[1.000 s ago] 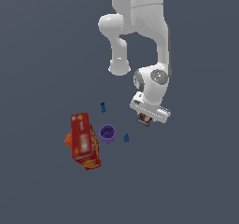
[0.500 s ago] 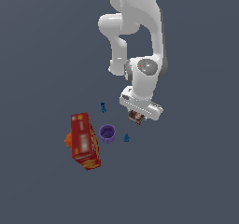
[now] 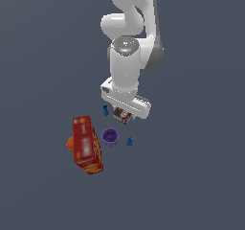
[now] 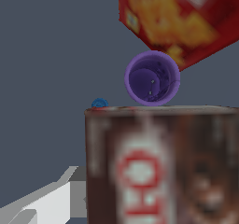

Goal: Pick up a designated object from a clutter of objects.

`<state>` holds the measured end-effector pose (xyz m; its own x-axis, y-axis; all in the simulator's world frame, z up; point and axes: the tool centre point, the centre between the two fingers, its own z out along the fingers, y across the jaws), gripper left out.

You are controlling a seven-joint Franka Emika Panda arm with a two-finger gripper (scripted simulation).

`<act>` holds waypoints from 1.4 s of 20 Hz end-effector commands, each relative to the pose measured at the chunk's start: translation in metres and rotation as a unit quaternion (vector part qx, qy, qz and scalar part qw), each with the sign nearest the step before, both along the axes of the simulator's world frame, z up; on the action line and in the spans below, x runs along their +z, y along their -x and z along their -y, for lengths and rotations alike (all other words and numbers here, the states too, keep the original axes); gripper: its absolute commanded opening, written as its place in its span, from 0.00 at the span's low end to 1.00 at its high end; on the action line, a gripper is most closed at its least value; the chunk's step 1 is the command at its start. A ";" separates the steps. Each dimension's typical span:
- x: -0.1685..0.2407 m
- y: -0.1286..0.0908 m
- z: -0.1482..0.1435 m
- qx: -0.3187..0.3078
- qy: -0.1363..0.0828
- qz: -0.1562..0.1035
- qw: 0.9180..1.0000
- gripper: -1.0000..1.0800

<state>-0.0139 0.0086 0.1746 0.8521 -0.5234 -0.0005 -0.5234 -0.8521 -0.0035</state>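
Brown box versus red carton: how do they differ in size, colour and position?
The brown box is far smaller than the red carton. It is dark brown with a red-and-white label; the carton is bright red with orange print. The box sits right under the gripper; the carton lies apart, beside the purple cup. Both are rectangular packages.

Dark-brown box (image 3: 121, 115), red-white label
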 end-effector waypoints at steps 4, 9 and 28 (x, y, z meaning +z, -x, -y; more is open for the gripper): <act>0.050 -0.018 0.049 0.000 0.000 0.000 1.000 0.00; 0.093 -0.035 0.092 0.000 0.000 -0.001 1.000 0.00; 0.180 -0.074 0.177 0.000 0.002 -0.001 1.000 0.00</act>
<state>0.0586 -0.1653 0.3511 0.8515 -0.5243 0.0005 -0.5243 -0.8515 -0.0001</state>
